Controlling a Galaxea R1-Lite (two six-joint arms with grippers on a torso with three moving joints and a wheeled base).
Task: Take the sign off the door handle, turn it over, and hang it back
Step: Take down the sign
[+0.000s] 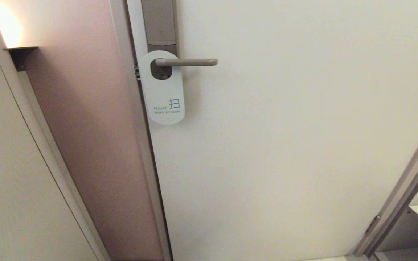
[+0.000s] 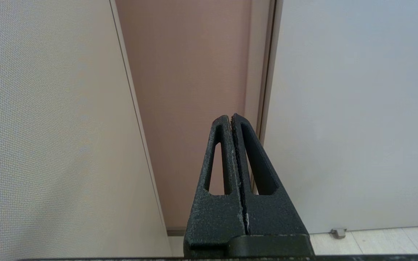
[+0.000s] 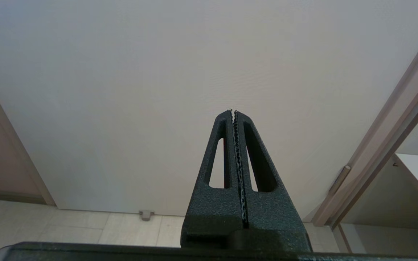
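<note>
- Left gripper (image 2: 233, 117): jaws pressed together, nothing between them. It's parked low and aimed at the strip of wall by the door frame, nowhere near the work.
- Right gripper (image 3: 233, 113): same deal, jaws together and empty, facing bare door (image 1: 303, 145) down low with the floor (image 3: 85, 224) showing underneath. Neither arm shows up in the head view.
- The sign (image 1: 162, 90) is hanging on the door handle (image 1: 187, 62), right up against the tall plate (image 1: 159, 25) near the door's hinge-free edge by the frame. White side out, "PLEASE MAKE UP ROOM" showing, so the flip isn't done yet.
- The lever runs through the sign's oval hole and pokes out toward the middle of the door.
- Handling guess: thin flat card, light, probably smooth and a bit slippery, and it lies flat against the door so getting a finger behind it could be fiddly.
- I'd pinch the rounded lower end, which hangs free below the lever, then slide it along toward the lever's free tip.
</note>
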